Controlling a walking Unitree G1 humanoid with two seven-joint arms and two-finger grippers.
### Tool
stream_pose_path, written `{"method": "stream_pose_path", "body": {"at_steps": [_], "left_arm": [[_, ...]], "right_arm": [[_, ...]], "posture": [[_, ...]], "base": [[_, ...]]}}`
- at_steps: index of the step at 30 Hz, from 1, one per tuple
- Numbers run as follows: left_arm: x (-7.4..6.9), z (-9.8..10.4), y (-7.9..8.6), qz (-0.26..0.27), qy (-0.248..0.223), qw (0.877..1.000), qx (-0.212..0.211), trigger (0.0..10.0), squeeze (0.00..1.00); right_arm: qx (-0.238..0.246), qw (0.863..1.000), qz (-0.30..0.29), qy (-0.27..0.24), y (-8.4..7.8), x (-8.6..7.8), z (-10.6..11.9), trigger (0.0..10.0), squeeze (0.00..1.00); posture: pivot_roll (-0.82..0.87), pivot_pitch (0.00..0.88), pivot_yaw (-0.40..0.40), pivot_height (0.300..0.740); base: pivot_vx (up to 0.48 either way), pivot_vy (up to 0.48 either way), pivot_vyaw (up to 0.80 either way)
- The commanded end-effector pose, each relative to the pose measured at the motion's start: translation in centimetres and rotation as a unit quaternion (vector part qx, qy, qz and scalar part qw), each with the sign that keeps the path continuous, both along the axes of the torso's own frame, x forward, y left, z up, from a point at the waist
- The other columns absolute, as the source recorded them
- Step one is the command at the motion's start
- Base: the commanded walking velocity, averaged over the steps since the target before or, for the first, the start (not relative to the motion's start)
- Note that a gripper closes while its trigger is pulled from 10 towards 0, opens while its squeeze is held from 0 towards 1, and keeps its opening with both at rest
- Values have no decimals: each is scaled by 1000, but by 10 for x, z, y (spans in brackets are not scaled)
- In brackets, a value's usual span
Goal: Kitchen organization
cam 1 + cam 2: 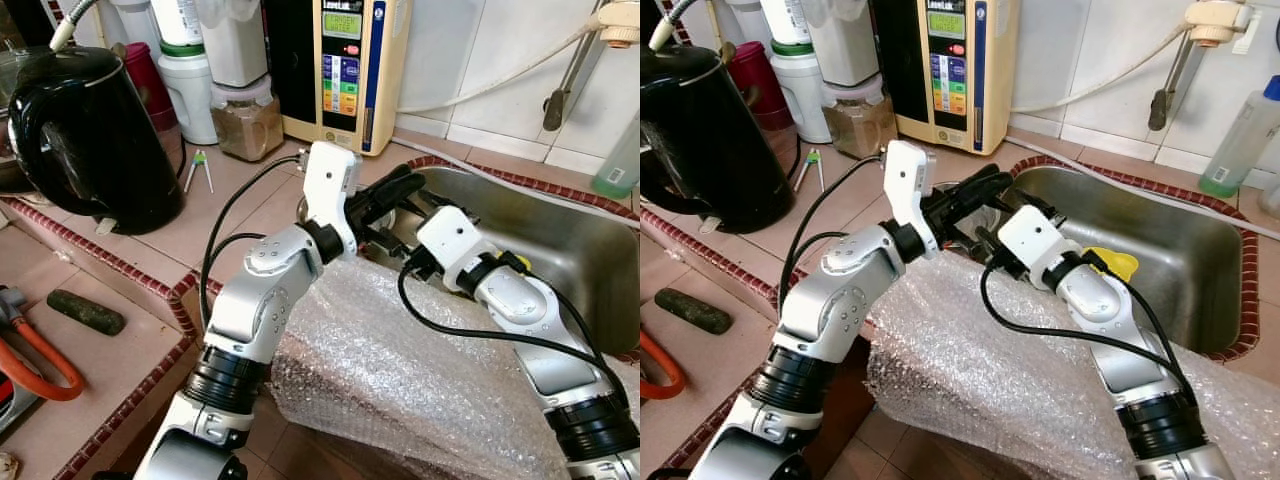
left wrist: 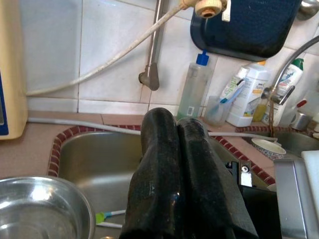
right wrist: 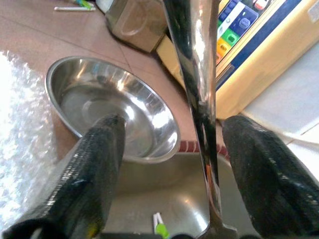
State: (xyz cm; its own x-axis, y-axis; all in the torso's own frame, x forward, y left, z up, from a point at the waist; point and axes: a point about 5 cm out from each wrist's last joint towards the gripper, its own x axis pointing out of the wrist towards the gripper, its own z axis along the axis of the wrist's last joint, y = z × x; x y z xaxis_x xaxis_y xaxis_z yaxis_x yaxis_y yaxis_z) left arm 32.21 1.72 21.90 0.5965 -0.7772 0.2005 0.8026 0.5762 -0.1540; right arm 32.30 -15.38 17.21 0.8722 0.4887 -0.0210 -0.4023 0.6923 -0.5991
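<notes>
bowl [image 3: 112, 107] on counter beside sink [image 1: 1200, 270] | steel, light, stiff, slippery: pinch its rim | right gripper [image 3: 172, 169] wide, near it | left gripper [image 2: 174, 149] closed, empty

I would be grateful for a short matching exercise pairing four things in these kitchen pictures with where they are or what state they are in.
Things:
1. kettle
2. steel bowl
3. left gripper
4. right gripper

Places or states:
A. fingers pressed together
B. fingers apart, with a shiny metal bar between them
C. on the counter at the robot's far left
D. at the sink's edge

Pairs: 1-C, 2-D, 3-A, 4-B
</notes>
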Motion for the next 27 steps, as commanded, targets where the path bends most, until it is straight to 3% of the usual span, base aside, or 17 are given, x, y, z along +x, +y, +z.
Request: {"method": "stream_pose_path", "body": {"at_steps": [1, 16, 27], "left_arm": [[-2, 3, 1, -1, -11, 1000, 7, 0, 0], [-3, -2, -3, -9, -17, 999, 28, 0, 0], [-1, -6, 1, 4, -12, 999, 30, 0, 0]], "right_arm": [[-3, 1000, 4, -7, 1, 2, 4, 0, 0], [-7, 1000, -22, 5, -7, 1, -1, 0, 0], [-1, 999, -25, 20, -4, 1, -7, 0, 0]], "posture": [[-125, 33, 70, 740], [-137, 25, 84, 740], [-127, 35, 78, 740]], "base": [[0, 0, 0], [0, 0, 0], [0, 0, 0]]}}
